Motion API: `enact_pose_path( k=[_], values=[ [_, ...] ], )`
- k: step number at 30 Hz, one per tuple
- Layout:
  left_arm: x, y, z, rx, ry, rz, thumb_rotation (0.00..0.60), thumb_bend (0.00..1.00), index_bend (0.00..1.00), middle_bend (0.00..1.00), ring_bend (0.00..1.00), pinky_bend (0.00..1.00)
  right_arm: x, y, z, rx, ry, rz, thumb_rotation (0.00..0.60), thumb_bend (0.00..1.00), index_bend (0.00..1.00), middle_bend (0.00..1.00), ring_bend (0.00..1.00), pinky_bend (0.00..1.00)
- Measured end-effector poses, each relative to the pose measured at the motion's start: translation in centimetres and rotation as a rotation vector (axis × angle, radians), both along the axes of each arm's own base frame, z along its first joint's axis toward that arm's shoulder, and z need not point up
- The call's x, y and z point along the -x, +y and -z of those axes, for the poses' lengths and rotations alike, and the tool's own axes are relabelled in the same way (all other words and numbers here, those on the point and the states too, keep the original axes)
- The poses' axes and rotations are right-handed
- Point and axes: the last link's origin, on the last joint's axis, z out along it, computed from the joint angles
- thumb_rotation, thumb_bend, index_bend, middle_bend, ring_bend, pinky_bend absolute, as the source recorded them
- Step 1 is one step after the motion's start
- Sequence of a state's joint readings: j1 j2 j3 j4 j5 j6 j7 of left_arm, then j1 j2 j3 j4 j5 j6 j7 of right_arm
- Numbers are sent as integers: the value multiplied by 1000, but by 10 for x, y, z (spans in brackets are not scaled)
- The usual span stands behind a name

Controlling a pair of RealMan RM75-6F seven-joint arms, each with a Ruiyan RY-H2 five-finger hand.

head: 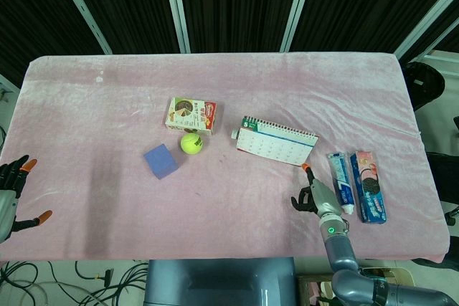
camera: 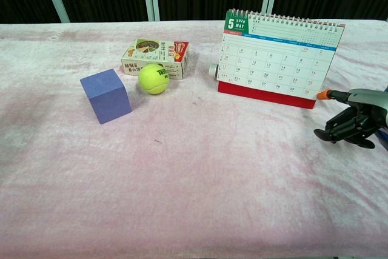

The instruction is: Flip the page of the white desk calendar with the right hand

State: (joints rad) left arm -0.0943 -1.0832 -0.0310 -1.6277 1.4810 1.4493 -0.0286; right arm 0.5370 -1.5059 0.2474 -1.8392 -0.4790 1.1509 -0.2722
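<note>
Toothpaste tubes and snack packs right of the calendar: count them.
2. The toothpaste tube lies just right of the right hand; the snack pack lies beside it, nearer the table edge.

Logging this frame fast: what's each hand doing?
Left hand: open, holding nothing.
Right hand: open, holding nothing, near the calendar.

**Count of things on the tabletop**

There was one white desk calendar [head: 276,141], one blue cube [head: 161,160], one yellow-green tennis ball [head: 191,143] and one small printed box [head: 191,115]. Two long packets lay at the right: one toothpaste tube [head: 341,181] and one biscuit packet [head: 368,186]. Two robot hands showed, left [head: 13,195] and right [head: 315,196].
</note>
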Motion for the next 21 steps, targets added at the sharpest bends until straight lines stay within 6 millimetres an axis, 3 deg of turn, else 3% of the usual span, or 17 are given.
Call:
enact_pose_path(
  k=[21],
  values=[
    [0, 0, -1, -4, -3, 1, 600, 0, 0, 0, 0, 0, -1, -1, 2, 1, 1, 0, 600, 363, 0, 692, 808, 865]
  ],
)
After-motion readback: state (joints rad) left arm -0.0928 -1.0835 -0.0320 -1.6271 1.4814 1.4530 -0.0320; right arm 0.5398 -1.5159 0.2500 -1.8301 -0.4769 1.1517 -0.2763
